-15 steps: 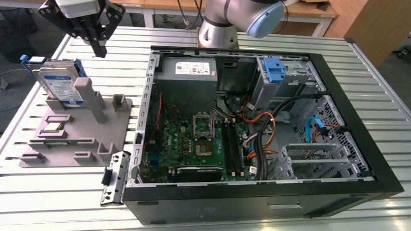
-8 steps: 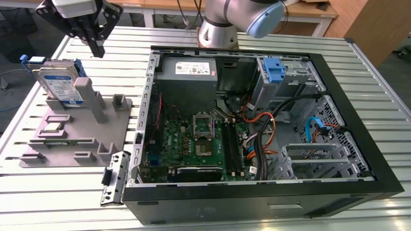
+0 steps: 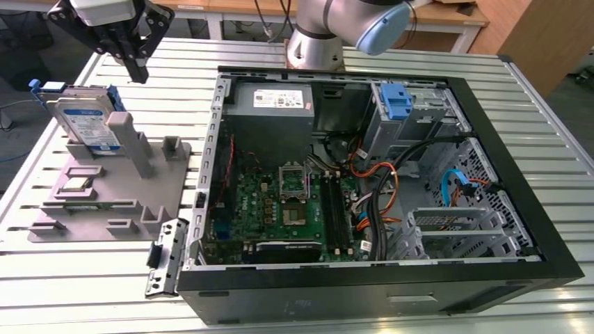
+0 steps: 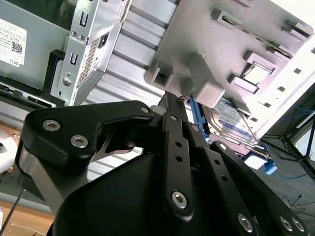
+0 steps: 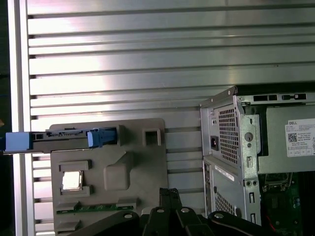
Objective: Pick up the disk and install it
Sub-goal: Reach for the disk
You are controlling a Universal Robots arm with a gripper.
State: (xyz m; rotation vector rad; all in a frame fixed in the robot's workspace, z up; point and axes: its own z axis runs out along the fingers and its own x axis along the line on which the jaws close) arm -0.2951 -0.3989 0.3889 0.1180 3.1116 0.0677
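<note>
The disk (image 3: 85, 120) stands on edge in a slot of the grey plastic holder (image 3: 93, 235), near the tabletop's (image 3: 74, 285) edge at the exterior view's left. It looks like a stiff, fairly heavy metal slab with smooth faces and blue plastic rails. Gripping across its thickness at the narrow top edge seems safest, since the glossy label could slip. The pincer (image 3: 138, 73) hovers just above it, fingers together and empty. An open computer case (image 3: 371, 292) sits beside the holder.

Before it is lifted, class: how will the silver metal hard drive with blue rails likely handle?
The silver metal hard drive looks rigid, so probably won't flex. Standing on edge in the grey plastic holder, it might tip if nudged. Metal casing suggests heft.
</note>
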